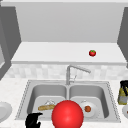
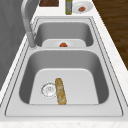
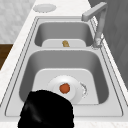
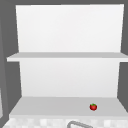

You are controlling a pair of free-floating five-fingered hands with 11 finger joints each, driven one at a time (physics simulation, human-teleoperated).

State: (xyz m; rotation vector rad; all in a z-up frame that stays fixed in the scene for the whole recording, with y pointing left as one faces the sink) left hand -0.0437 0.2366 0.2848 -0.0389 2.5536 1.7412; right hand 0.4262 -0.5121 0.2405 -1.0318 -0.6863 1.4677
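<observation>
**A:** Front view first: what does the left hand do?

**B:** It hovers at the front edge of the sink and holds nothing. I cannot tell if it is released or clenched. I judge this an approach.

**A:** And the nearest things?

**B:** A red ball is just beside it. The bread lies in the left basin, so reaching it calls for going down and forward.

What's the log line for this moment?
left hand by sink front edge | baguette in left basin | red ball at front | plate in right basin | a hand near plate
</observation>
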